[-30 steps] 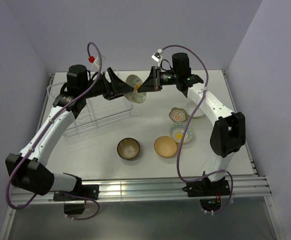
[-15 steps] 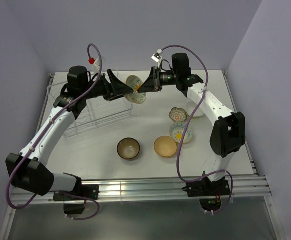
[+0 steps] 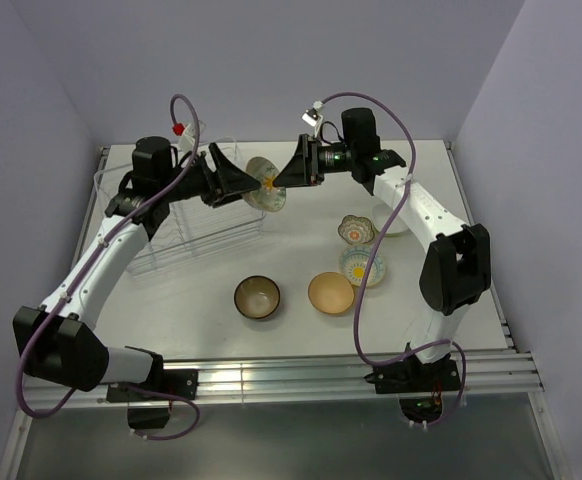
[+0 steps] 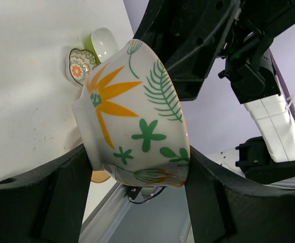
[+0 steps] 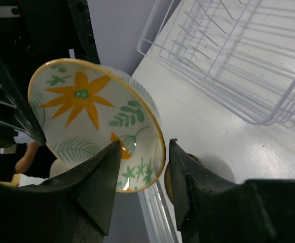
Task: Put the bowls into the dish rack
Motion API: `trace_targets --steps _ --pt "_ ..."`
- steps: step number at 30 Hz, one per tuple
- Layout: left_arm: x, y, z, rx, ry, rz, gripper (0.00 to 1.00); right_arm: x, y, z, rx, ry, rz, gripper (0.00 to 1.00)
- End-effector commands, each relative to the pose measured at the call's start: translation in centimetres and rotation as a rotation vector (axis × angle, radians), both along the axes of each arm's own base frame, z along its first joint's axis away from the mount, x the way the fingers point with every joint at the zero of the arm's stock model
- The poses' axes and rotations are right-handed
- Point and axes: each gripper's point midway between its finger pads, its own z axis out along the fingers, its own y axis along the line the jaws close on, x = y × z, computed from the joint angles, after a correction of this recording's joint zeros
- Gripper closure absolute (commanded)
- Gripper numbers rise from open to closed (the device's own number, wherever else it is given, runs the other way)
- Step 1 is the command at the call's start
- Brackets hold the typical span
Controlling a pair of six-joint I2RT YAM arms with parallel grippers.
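**Top view, read left to right.** At the 10 o'clock part of the table [image 3: 301,250] you see the dish rack [image 3: 196,235], a clear wire basket with raised sides.

At the rack's 2 o'clock corner, the left gripper [image 3: 254,184] holds the flowered bowl [image 3: 268,196] off the table, tipped on edge. In the left wrist view its two fingers [image 4: 61,202] press the bowl's outer wall from either side, near the foot. The jaws are closed to about the width of the bowl's base.

The bowl's mouth faces 3 o'clock, toward the right gripper [image 3: 279,180]. In the right wrist view you find one finger [image 5: 99,192] across the painted inside and the other outside the wall, with the rim passing between them. The jaws stand nearly half open and are still opening, and they do not pinch the rim but only straddle it.

Five bowls rest upright on the table, well apart from the rack:
- The dark brown bowl [image 3: 257,297] lies at 6 o'clock from the held bowl.
- The tan-orange bowl [image 3: 331,292] is near it, at its 3 o'clock.
- The blue-green patterned bowl [image 3: 349,262] sits just beside the tan-orange one, at its 1 o'clock.
- The scalloped bowl [image 3: 355,230] is at 12 o'clock from the patterned one.
- The lime-green bowl [image 3: 393,228] is at the scalloped bowl's 3 o'clock, partly hidden by the right arm.
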Motion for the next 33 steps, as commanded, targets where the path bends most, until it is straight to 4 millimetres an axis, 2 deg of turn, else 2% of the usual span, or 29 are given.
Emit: trace_targets --steps 1,3,9,11,12,15,19,20,21,22,24,25,26,27,30,33 --pt "-0.7 0.7 3.0 -0.052 -0.075 -0.001 1.00 -0.2 0.2 1.5 0.016 -0.041 0.001 0.49" --pt "-0.6 0.9 2.6 -0.050 -0.063 0.005 1.00 -0.1 0.3 1.4 0.016 -0.039 0.000 0.46" --pt "0.2 2.3 1.7 -0.030 -0.038 0.051 1.00 -0.1 0.2 1.7 0.004 -0.049 -0.006 0.28" --pt "0.7 3.4 1.2 -0.015 -0.022 0.077 1.00 -0.2 0.2 1.7 -0.003 -0.059 -0.005 0.25" --pt "1.0 4.0 0.9 -0.007 -0.014 0.092 1.00 -0.3 0.1 1.8 -0.008 -0.062 -0.009 0.16" --pt "2.2 6.4 -0.3 0.043 0.015 0.153 1.00 -0.3 -0.1 2.0 -0.018 -0.081 -0.017 0.14" --pt "3.4 10.3 -1.8 0.126 0.032 0.233 1.00 -0.2 -0.5 1.9 -0.043 -0.098 -0.022 0.12" --pt "3.6 10.7 -1.3 0.144 0.020 0.240 1.00 -0.4 -0.7 1.9 -0.053 -0.090 -0.022 0.12" --pt "3.8 12.2 -2.4 0.176 0.075 0.278 1.00 -0.6 -0.8 1.9 -0.060 -0.089 -0.023 0.12" --pt "4.3 13.6 -1.7 0.215 0.034 0.300 1.00 -0.5 -1.0 2.2 -0.068 -0.110 -0.021 0.12" --pt "4.3 15.6 -2.9 0.310 0.046 0.333 1.00 -0.7 -1.5 2.1 -0.101 -0.114 -0.036 0.12" --pt "4.6 17.1 -2.3 0.347 0.029 0.375 1.00 -0.8 -1.7 2.1 -0.113 -0.135 -0.034 0.12" --pt "4.6 18.0 -2.6 0.383 0.032 0.393 1.00 -1.1 -1.9 1.7 -0.127 -0.123 -0.032 0.12" --pt "4.5 19.7 -3.3 0.463 0.037 0.438 1.00 -1.2 -2.2 1.7 -0.134 -0.129 -0.035 0.12" --pt "4.0 23.8 -3.6 0.631 0.035 0.544 1.00 -1.7 -2.7 1.0 -0.154 -0.136 -0.019 0.12" --pt "3.6 26.4 -3.3 0.744 0.016 0.613 1.00 -2.1 -2.8 0.6 -0.160 -0.119 -0.008 0.12"
